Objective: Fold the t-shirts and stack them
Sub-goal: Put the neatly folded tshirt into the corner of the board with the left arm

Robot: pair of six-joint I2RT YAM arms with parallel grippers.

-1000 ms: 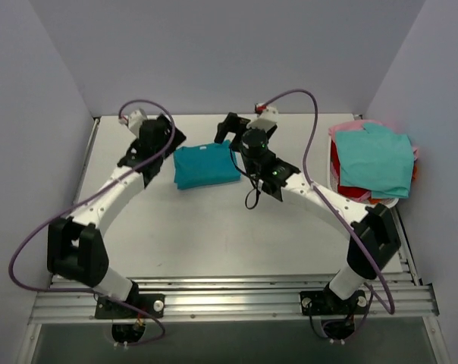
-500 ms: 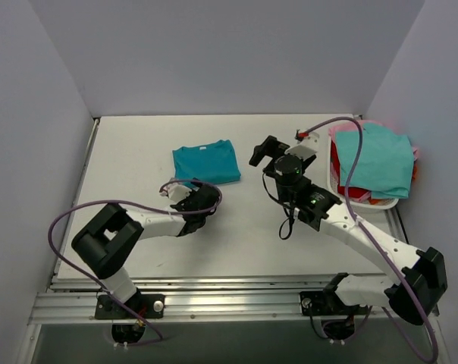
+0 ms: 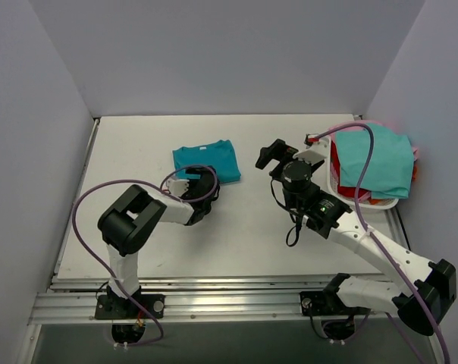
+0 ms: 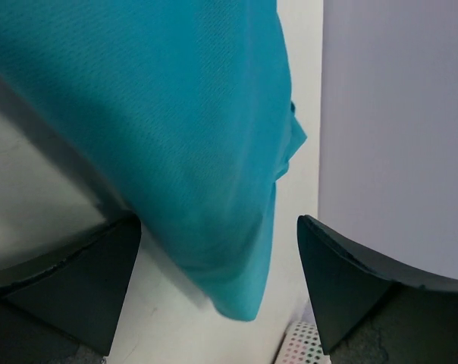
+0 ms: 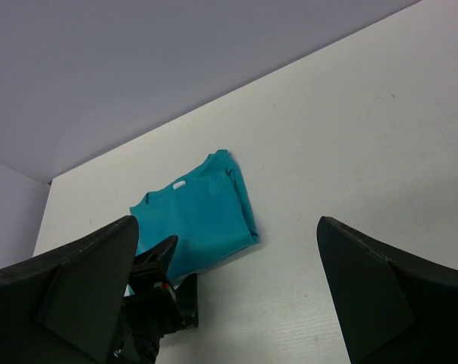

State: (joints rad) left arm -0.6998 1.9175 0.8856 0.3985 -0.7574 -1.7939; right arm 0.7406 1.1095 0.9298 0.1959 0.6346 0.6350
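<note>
Jaws of the left gripper point(image 4: 218, 221) and right gripper point(image 5: 227, 221) are spread, nothing held, the folded teal shirt point(image 3: 206, 161) lying just ahead of the left jaws, other shirts point(image 3: 374, 159) heaped in a basket point(image 3: 387, 203) right of the right jaws.

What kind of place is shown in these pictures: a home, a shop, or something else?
Most likely a robotics lab test cell: a white table boxed in by plain walls, the left arm and right arm bolted to an aluminium rail, and a basket of t-shirts.
</note>
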